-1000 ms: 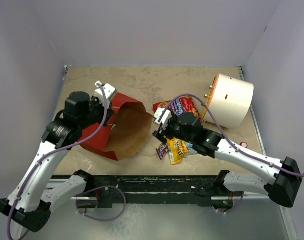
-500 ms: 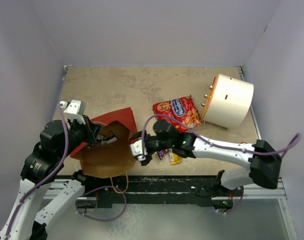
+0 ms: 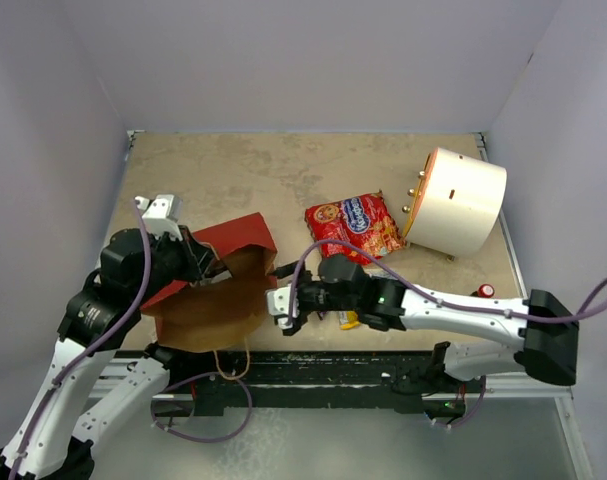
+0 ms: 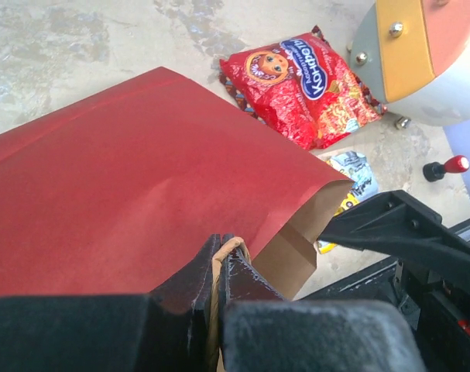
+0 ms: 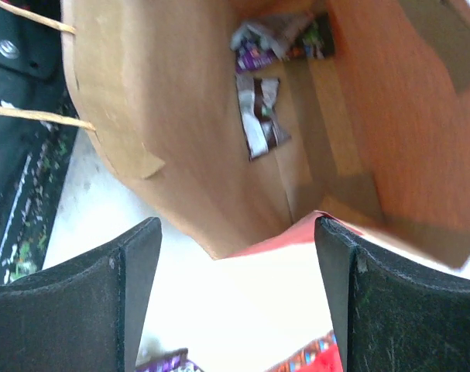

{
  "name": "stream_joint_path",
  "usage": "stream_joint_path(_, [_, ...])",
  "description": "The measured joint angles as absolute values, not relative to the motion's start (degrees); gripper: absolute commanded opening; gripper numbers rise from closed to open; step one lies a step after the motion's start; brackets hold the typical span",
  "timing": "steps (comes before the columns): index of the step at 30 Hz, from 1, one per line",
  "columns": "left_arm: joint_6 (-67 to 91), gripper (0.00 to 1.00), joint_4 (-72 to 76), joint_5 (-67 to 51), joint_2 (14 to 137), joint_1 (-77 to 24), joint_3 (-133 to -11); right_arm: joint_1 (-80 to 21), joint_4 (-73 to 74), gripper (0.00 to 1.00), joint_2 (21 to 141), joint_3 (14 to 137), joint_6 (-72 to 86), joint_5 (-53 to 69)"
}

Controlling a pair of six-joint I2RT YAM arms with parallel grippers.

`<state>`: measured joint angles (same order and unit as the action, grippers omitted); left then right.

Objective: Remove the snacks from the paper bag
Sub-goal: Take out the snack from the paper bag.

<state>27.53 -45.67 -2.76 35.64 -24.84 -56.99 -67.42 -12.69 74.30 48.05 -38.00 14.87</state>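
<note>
The paper bag (image 3: 238,238), red outside and brown inside, lies tilted at the near left with its mouth facing right. My left gripper (image 3: 209,270) is shut on one of the bag's handles; brown paper shows between its fingertips (image 4: 233,263) above the red side (image 4: 134,178). My right gripper (image 3: 280,302) is open at the mouth (image 5: 238,232) and holds nothing. Small wrappers (image 5: 258,116) lie deep inside the bag (image 5: 173,132). The large red packet (image 3: 354,225) lies on the table, also in the left wrist view (image 4: 304,77). Small wrappers (image 3: 349,319) lie beside the right arm.
A white cylinder with an orange face (image 3: 465,200) lies at the back right, close to the red packet. A small red-capped black knob (image 3: 485,291) sits near the right edge. One of the bag's thin handles (image 3: 233,362) hangs over the table's front edge. Grey walls enclose the table.
The left arm swung the bag toward the near edge. The right gripper moved left from the candy pile to the bag's mouth and stays there, open.
</note>
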Motion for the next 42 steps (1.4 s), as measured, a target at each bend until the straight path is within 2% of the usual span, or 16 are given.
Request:
stream_joint_path(6, [28.84,0.0,-41.78,-5.08,37.58,-24.84,-56.6,-67.11,-6.85,0.82,64.31,43.75,-35.73,6.92])
stream_joint_path(13, [29.5,0.0,-37.47,-8.21,42.06,-24.84,-55.7,-67.09,-4.75,0.77,58.72,43.94,-37.39,6.76])
stream_joint_path(19, [29.41,0.0,-36.95,-10.31,44.71,-24.84,-55.7,-67.81,-8.54,0.77,72.49,49.08,-41.76,12.21])
stream_joint_path(26, [29.39,0.0,-39.0,-10.46,44.58,-24.84,-57.41,-68.1,-19.88,0.75,89.43,52.1,-45.41,14.39])
stream_joint_path(32, [29.34,0.0,-41.04,-9.15,42.96,-24.84,-60.31,-68.1,-28.67,0.74,97.65,53.21,-47.35,15.0])
stream_joint_path(42, [27.79,0.0,-44.36,-8.6,42.74,-24.84,-63.22,-67.77,-33.41,0.76,111.57,64.88,-50.81,15.53])
